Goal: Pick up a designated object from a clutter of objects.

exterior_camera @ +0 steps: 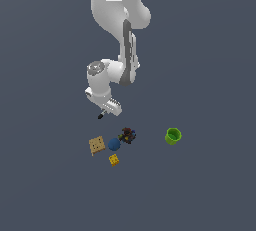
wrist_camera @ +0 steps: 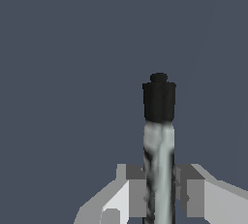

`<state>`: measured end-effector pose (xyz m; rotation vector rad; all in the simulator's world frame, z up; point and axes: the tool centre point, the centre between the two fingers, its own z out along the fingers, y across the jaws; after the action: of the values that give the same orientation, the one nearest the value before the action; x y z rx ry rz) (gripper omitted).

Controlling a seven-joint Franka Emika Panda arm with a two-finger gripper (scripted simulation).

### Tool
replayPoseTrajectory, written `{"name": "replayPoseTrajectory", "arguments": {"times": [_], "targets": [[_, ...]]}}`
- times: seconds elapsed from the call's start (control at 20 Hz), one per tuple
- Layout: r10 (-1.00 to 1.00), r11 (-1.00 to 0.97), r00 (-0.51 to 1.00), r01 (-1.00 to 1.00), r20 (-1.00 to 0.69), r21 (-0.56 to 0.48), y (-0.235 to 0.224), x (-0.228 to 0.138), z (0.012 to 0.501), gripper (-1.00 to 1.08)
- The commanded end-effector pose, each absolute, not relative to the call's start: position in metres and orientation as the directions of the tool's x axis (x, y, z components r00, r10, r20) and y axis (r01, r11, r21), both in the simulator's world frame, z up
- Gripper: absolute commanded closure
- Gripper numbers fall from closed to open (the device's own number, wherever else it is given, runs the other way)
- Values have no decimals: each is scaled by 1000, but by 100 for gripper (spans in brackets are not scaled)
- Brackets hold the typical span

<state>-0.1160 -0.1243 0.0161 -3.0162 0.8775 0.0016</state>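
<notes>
Where the wrist view looks down along the tool, I read the gripper (wrist_camera: 160, 189) as closed on the stick (wrist_camera: 159, 140): both grey finger pads (wrist_camera: 138, 191) press against the pale grey-white shaft from opposite sides, with no gap visible. The black end of the stick points away from the camera, past the fingers, against bare grey-blue ground.

In the exterior view, the gripper (exterior_camera: 106, 110) hangs under the white arm (exterior_camera: 120, 35), above the clutter and apart from it. The stick (exterior_camera: 101, 116) shows only as a small dark tip below the fingers; at this resolution I cannot confirm its angle, though it appears slightly tilted.

Remaining items on the surface (exterior_camera: 210, 185):
- Tan waffle block (exterior_camera: 97, 145), furthest toward the exterior view's left.
- Blue ball (exterior_camera: 114, 144), just beside the block on the exterior view's right.
- Dark multicoloured lump (exterior_camera: 128, 135), touching or nearly touching the ball.
- Yellow cube (exterior_camera: 114, 160), near the ball, on the side toward the camera.
- Green cup (exterior_camera: 173, 136), well apart from the group, toward the exterior view's right.
</notes>
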Motion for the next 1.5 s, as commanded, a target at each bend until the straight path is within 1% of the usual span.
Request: {"name": "replayPoseTrajectory", "arguments": {"times": [0.0,0.25,0.55,1.45], "targets": [[-536,-844,844,-536,0,0,-124,-114,20,108],[-537,-844,844,-537,-1,-1,-125,-108,36,108],[-537,-844,844,-537,-1,0,-127,-95,70,108],[-538,-843,843,-538,0,3,-134,-33,224,108]]}}
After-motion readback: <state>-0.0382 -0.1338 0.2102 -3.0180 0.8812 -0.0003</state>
